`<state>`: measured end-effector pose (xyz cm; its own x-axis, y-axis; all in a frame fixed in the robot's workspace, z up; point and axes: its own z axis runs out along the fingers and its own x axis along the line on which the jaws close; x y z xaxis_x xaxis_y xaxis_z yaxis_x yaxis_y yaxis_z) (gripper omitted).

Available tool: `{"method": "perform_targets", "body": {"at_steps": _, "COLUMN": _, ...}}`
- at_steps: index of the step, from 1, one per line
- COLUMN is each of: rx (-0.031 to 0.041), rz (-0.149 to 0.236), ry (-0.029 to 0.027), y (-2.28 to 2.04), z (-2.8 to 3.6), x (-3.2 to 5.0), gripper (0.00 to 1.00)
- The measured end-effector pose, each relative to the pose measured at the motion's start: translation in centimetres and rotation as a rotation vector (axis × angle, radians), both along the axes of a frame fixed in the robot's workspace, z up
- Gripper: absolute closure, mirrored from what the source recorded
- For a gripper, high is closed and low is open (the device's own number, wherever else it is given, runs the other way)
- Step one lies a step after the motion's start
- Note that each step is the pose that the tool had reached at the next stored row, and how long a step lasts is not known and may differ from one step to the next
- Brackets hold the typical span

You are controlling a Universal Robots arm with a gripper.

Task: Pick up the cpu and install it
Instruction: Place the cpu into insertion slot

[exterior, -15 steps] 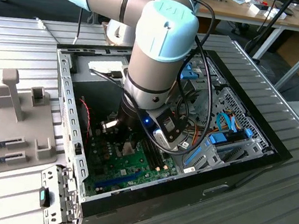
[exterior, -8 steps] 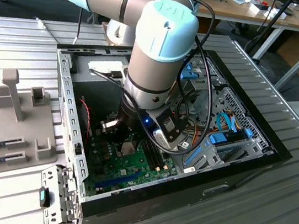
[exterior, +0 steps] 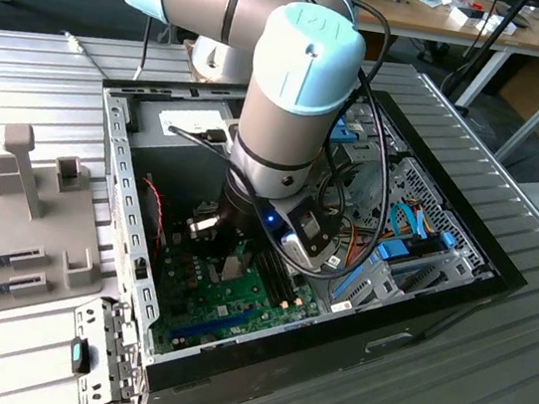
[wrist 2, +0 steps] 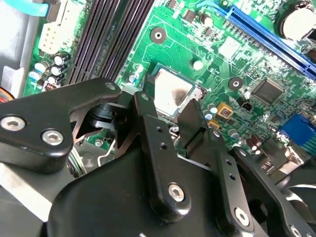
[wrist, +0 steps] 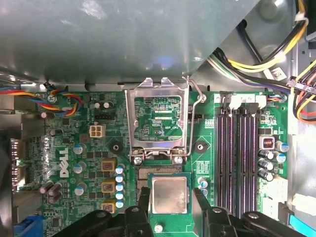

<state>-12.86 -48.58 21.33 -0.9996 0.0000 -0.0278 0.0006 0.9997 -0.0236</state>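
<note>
The gripper (wrist: 171, 198) is reaching down into the case (exterior: 128, 232), over the board (wrist: 69, 143). Its 2 fingers (wrist: 144, 198) are sitting against 2 opposite edges of the cpu (wrist: 170, 193), so it appears to be gripping the chip. The cpu is lying flat and level at the socket (wrist: 158, 171), with a strip of contacts showing past 1 edge. The plate (wrist: 158, 121) is standing open beside it and the lever (wrist: 195, 103) is raised. I am judging the pick-up done and the placing under way; whether the chip is fully seated is not showing. Letting go and closing the plate are looking left to do.
</note>
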Motion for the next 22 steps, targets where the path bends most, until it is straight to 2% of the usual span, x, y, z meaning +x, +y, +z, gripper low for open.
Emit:
{"method": "perform_targets", "body": {"at_steps": 2, "rx": 0.0002, "rz": 0.000, "ry": 0.0013, "y": 0.02, "z": -0.37, "x": 0.14, "gripper": 0.54}}
{"method": "perform_targets", "body": {"at_steps": 5, "rx": 0.0046, "rz": 0.000, "ry": 0.0016, "y": 0.02, "z": -0.88, "x": 0.14, "gripper": 0.54}}
{"method": "perform_targets", "body": {"at_steps": 7, "rx": 0.0075, "rz": 0.000, "ry": 0.0015, "y": 0.03, "z": -0.93, "x": 0.14, "gripper": 0.54}}
{"method": "perform_targets", "body": {"at_steps": 14, "rx": 0.0076, "rz": 0.000, "ry": 0.0015, "y": 0.03, "z": -0.93, "x": 0.14, "gripper": 0.54}}
{"method": "perform_targets", "body": {"at_steps": 15, "rx": 0.0074, "rz": 0.001, "ry": 0.0017, "y": 0.03, "z": -0.92, "x": 0.14, "gripper": 0.55}}
{"method": "perform_targets", "body": {"at_steps": 16, "rx": 0.0074, "rz": 0.001, "ry": 0.0016, "y": 0.02, "z": -0.92, "x": 0.14, "gripper": 0.61}}
{"method": "perform_targets", "body": {"at_steps": 22, "rx": 0.0077, "rz": 0.001, "ry": 0.0015, "y": 0.03, "z": -0.93, "x": 0.14, "gripper": 0.61}}
